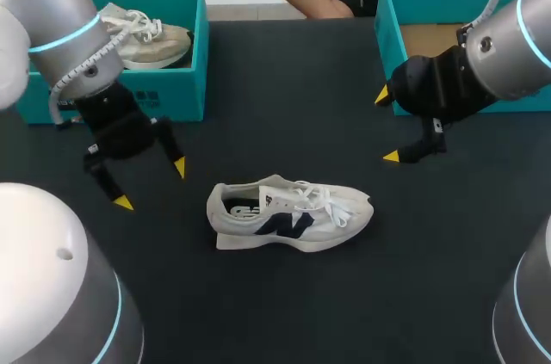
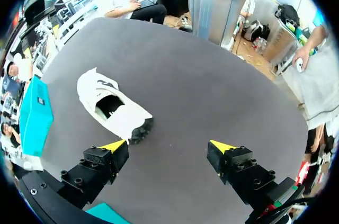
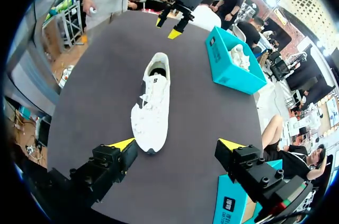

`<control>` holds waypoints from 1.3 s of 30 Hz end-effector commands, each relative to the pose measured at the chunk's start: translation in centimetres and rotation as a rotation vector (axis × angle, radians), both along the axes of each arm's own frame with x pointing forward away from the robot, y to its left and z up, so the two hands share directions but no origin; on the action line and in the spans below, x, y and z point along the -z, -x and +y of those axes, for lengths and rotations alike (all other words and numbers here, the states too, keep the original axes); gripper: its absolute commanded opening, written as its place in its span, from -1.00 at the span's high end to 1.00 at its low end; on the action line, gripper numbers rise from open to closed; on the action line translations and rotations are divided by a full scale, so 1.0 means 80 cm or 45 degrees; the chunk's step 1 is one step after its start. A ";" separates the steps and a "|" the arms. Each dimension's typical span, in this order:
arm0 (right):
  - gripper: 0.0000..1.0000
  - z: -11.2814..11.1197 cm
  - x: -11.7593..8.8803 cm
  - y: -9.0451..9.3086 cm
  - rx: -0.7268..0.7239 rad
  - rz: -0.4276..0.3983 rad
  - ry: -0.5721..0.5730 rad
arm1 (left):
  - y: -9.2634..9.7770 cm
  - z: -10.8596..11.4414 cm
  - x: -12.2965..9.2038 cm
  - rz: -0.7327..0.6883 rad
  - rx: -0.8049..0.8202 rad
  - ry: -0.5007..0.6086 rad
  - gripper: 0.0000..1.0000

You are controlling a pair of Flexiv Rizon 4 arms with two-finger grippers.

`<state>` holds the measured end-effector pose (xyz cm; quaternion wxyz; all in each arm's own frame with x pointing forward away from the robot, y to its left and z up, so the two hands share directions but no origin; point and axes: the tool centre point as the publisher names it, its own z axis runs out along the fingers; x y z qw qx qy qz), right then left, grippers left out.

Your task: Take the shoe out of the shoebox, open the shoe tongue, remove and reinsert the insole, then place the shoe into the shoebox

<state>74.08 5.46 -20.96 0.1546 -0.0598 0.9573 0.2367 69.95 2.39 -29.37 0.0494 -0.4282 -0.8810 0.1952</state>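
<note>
L gripper (image 1: 151, 184) hangs left of shoe (image 1: 288, 216), fingers spread, empty; R gripper (image 1: 386, 126) far-right, also spread. Shoe upright on dark table (image 1: 284, 312).

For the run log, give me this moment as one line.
white sneaker: upright on table | left gripper: open, empty | right gripper: open, empty

Head view: fixed, high behind the robot, facing down on the table (image 1: 284, 71). In frame: shoe (image 1: 288, 213), left box (image 1: 129, 97), right box (image 1: 516, 101), both arms' ends.

Left wrist view: low and close over the table, facing out past the left gripper (image 2: 167, 143). The shoe lies just ahead of one finger.

Right wrist view: higher, farther back, behind the right gripper (image 3: 177, 144). It faces along the shoe's length toward the left gripper and left box.

All three views share the shoe.
</note>
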 end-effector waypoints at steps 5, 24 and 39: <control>-1.00 0.001 0.001 0.001 0.003 -0.002 0.003 | -0.010 0.025 0.009 0.032 -0.573 0.504 -1.00; -1.00 0.001 0.001 0.001 0.003 -0.002 0.003 | -0.006 0.049 0.070 0.665 -1.108 1.177 -1.00; -1.00 0.001 0.001 0.001 0.003 -0.002 0.003 | 0.004 0.059 0.088 0.695 -1.179 1.125 -1.00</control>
